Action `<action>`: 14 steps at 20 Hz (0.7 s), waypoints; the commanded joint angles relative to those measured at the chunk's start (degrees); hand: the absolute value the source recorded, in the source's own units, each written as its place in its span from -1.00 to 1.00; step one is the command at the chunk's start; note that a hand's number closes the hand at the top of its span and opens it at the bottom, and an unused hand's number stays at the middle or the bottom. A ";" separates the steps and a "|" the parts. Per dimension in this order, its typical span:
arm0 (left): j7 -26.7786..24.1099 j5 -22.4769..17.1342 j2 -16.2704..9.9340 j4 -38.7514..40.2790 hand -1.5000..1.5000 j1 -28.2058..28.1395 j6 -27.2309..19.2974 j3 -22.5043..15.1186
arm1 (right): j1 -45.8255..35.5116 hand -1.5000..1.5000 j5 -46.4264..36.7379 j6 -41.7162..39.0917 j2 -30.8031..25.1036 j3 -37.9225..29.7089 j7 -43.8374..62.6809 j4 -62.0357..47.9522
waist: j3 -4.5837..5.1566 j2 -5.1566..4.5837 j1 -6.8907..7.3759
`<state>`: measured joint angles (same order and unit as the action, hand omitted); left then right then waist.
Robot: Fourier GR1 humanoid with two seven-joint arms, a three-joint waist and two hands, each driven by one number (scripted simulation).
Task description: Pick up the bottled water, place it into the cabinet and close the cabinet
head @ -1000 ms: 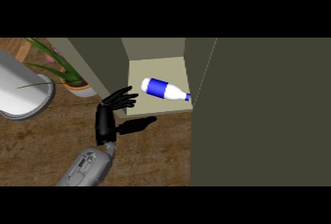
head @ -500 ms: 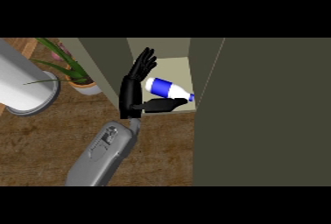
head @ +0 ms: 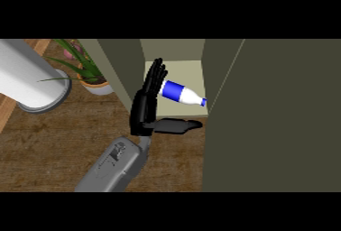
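Cabinet (head: 273,117): dark olive, door ajar, pale interior showing. Floor (head: 60,144): brown wood. White cylinder (head: 30,79): at far left. Potted plant (head: 90,74): beside cabinet wall. My left hand (head: 148,101): fingers straight, thumb out, at cabinet opening. Bottled water (head: 181,93): lying inside cabinet, just behind my fingers.

Light is even and soft, without glare. The cabinet (head: 174,63) interior beyond the robot hand (head: 148,106) is pale and brightest; the door panel to its right is dull and dark. No shadow lies under the thumb. Edges stay undistorted.
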<state>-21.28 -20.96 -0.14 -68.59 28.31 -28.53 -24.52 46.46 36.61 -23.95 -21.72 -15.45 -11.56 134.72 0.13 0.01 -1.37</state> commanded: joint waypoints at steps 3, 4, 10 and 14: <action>-0.89 0.12 -0.02 -10.45 -1.00 -10.88 -0.03 -5.21 | 4.00 -1.00 3.40 1.31 2.36 -0.79 4.21 10.43 | -0.06 0.29 1.15; -4.18 -0.95 0.14 -7.57 -1.00 -11.20 1.62 -4.74 | 5.12 -1.00 1.90 2.57 3.78 0.40 4.54 13.41 | -0.01 0.16 0.66; -0.55 -1.25 -3.22 -19.46 1.00 -20.10 4.42 -11.23 | 2.20 1.00 0.55 0.60 1.93 -0.19 4.66 10.35 | -0.05 0.30 1.46; -2.67 -1.11 -7.49 -22.90 1.00 -26.47 7.38 -12.73 | 4.83 1.00 0.66 -3.45 0.89 -0.06 4.30 11.21 | -0.05 0.32 1.08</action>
<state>-24.01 -21.91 -4.18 -86.25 7.32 -23.31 -35.55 47.85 36.99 -27.51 -20.94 -14.92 -10.76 134.85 0.09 0.27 -0.35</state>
